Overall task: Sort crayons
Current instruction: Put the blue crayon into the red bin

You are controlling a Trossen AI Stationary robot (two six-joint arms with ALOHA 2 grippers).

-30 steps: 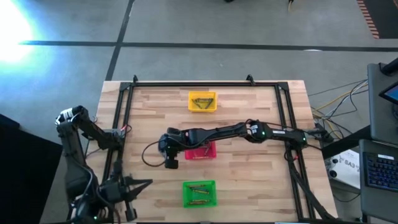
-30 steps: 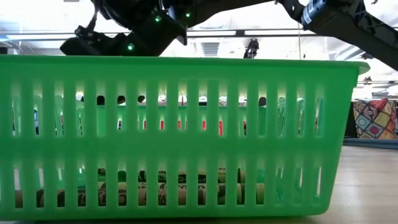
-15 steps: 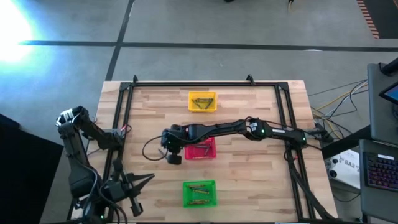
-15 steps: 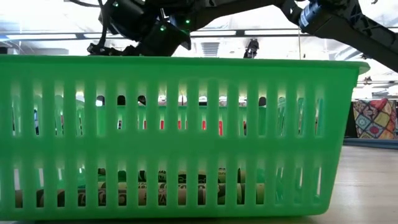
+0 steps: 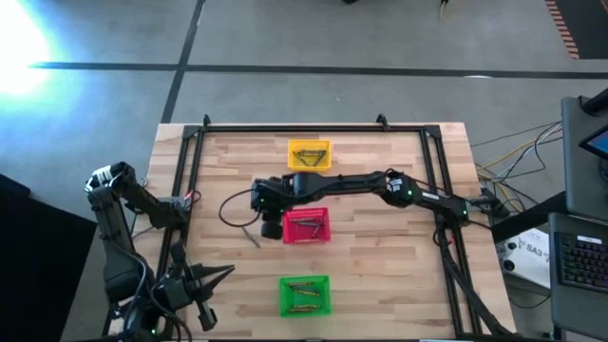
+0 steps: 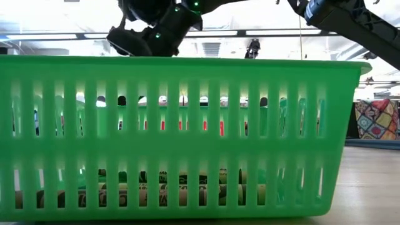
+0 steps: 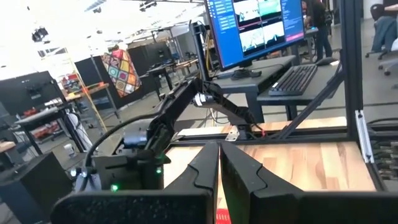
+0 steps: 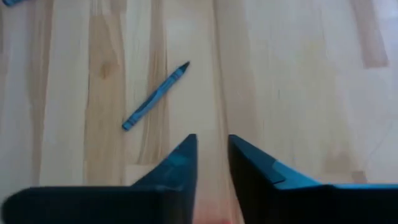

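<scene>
Just beside the red basket [image 5: 306, 227], the empty, narrowly parted right claw [image 8: 212, 155] faces a loose crayon [image 8: 155, 96] lying diagonally ahead on the table [image 5: 399, 256].

This is a robotics lab or workshop. A large monitor [image 7: 254, 28] and a keyboard [image 7: 297, 79] stand on a desk beside the wooden counter [image 5: 380, 256]. Black metal framing [image 5: 313, 128] surrounds it, cables [image 5: 513, 152] run over the concrete floor [image 5: 285, 47], and more workbenches [image 7: 43, 121] stand behind.
</scene>
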